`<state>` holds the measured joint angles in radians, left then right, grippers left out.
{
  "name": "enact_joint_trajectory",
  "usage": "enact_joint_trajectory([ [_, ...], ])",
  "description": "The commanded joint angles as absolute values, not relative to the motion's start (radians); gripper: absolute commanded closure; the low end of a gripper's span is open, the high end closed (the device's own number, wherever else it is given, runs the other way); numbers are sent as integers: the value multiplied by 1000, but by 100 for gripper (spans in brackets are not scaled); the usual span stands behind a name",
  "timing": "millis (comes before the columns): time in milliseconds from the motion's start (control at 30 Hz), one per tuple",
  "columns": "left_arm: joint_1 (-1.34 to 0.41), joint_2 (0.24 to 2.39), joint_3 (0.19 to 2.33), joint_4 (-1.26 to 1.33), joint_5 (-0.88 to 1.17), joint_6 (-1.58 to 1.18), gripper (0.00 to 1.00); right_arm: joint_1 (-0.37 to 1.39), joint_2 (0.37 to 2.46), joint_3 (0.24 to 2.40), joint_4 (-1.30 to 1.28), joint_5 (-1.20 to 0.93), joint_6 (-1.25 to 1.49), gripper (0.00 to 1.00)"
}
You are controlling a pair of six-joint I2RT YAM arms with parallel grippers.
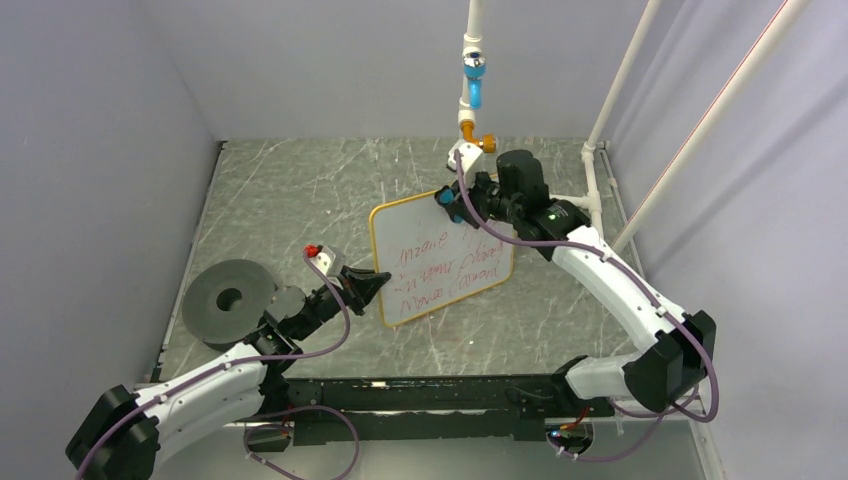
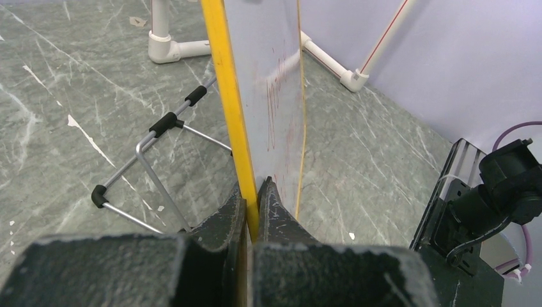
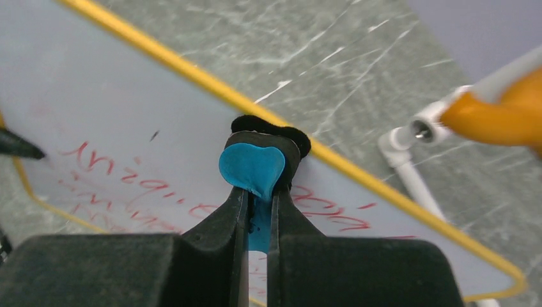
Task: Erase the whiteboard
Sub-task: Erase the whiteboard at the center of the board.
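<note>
Where the overhead camera looks down, the whiteboard (image 1: 400, 225) sits tilted near the middle of the grey, white-veined desk (image 1: 300, 190), its written face turned up toward the camera. Its long axis runs from its near-left corner out to the right, slanting slightly away from the arms' bases. It is a flat white rectangle with rounded corners and a thin yellow-orange frame, crossed by lines of red handwriting (image 1: 440, 270). The left claw (image 1: 375, 283) meets the whiteboard's left edge; the right claw (image 1: 455, 205) is at the middle of its far edge. A matte grey disc (image 1: 230, 300) with a round centre hole lies well left of the whiteboard.

From the left wrist, the whiteboard is seen edge-on, rising straight away from the camera. The rough black fingers are pressed together on its glossy yellow frame. A thin wire stand (image 2: 160, 147) with black rubber sleeves sits on the whiteboard's back side; whether they touch I cannot tell.

From the right wrist, the claw is pinching the smooth blue tab of an eraser (image 3: 252, 167). The eraser's fuzzy black pad rests against the white face just inside the frame, above the red writing. An orange fitting (image 3: 492, 109) on a white pipe lies beyond the whiteboard's edge.
</note>
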<state>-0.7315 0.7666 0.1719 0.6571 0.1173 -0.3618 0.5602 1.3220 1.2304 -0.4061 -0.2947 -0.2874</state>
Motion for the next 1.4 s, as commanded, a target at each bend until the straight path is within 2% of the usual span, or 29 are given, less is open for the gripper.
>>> enact_joint_trajectory([
  [0, -748, 778, 154, 615, 244, -272, 100, 525, 1298, 1221, -320, -205, -314, 100],
  [100, -747, 765, 147, 620, 244, -275, 100, 525, 1259, 1105, -281, -192, -335, 100],
  [233, -748, 758, 141, 626, 244, -276, 100, 556, 1238, 1048, -285, -319, -328, 100],
  [367, -747, 772, 145, 633, 248, -283, 100, 598, 1289, 1156, -322, -361, -308, 100],
  [533, -748, 781, 135, 662, 252, -304, 100, 528, 1325, 1301, -341, -290, -279, 100],
  [700, -748, 765, 130, 656, 253, -299, 100, 496, 1250, 1113, -271, -227, -310, 100],
  [800, -748, 762, 128, 659, 255, -297, 100, 503, 1219, 1029, -260, -308, -311, 100],
  [967, -747, 775, 133, 668, 255, -308, 100, 553, 1245, 1078, -291, -433, -303, 100],
  [1167, -748, 780, 132, 672, 256, -322, 100, 500, 1285, 1237, -296, -321, -241, 100],
  [1367, -748, 762, 133, 657, 254, -312, 100, 464, 1223, 1068, -253, -239, -316, 100],
])
